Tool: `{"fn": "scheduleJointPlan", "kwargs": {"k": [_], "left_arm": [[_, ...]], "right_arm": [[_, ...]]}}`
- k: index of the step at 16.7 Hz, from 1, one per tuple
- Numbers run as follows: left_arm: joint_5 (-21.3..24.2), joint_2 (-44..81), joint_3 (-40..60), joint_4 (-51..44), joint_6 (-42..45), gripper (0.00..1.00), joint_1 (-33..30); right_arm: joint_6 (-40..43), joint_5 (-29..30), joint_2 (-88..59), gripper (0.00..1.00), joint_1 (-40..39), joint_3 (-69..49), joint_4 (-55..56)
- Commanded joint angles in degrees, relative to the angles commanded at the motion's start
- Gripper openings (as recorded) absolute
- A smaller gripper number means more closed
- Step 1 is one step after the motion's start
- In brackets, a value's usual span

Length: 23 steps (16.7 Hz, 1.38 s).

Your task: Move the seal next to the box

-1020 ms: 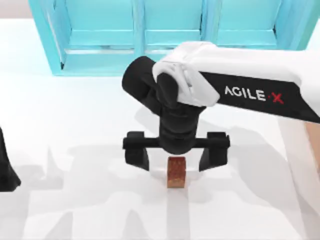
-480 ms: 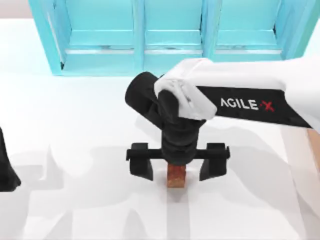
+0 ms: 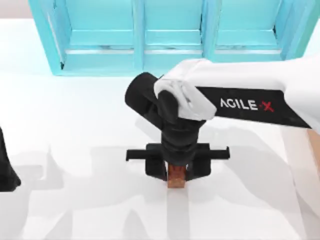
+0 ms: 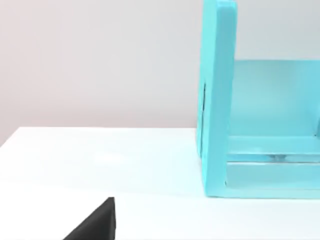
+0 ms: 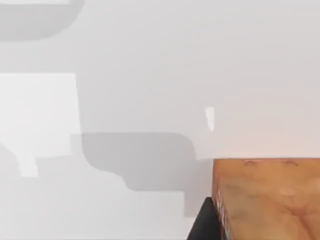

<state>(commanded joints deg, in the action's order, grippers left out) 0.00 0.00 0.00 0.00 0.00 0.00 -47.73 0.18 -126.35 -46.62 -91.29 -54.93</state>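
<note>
Closing in from a wide spread half a second ago, the right gripper now has its jaws pinching the seal near the table's front edge, mid-width, so lifting looks next. Its wrist hides only the back part of the seal. The box is barely visible as a tan strip at the right edge. The left gripper sits parked at the left edge, cut off; I cannot tell its jaws' state.

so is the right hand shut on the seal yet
Shut on it, it seems: in the top view the right hand has its fingers drawn in against both sides of the seal, which stands on the table.
</note>
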Motion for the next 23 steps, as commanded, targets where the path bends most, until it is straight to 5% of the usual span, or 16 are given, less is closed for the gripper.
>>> {"fn": "scheduleJointPlan", "kwargs": {"k": [4, 23], "left_arm": [[0.0, 0.0, 0.0, 0.0, 0.0, 1.0, 0.0], [0.0, 0.0, 0.0, 0.0, 0.0, 1.0, 0.0]], "right_arm": [[0.0, 0.0, 0.0, 0.0, 0.0, 0.0, 0.0], [0.1, 0.0, 3.3, 0.0, 0.2, -6.6, -9.8]]}}
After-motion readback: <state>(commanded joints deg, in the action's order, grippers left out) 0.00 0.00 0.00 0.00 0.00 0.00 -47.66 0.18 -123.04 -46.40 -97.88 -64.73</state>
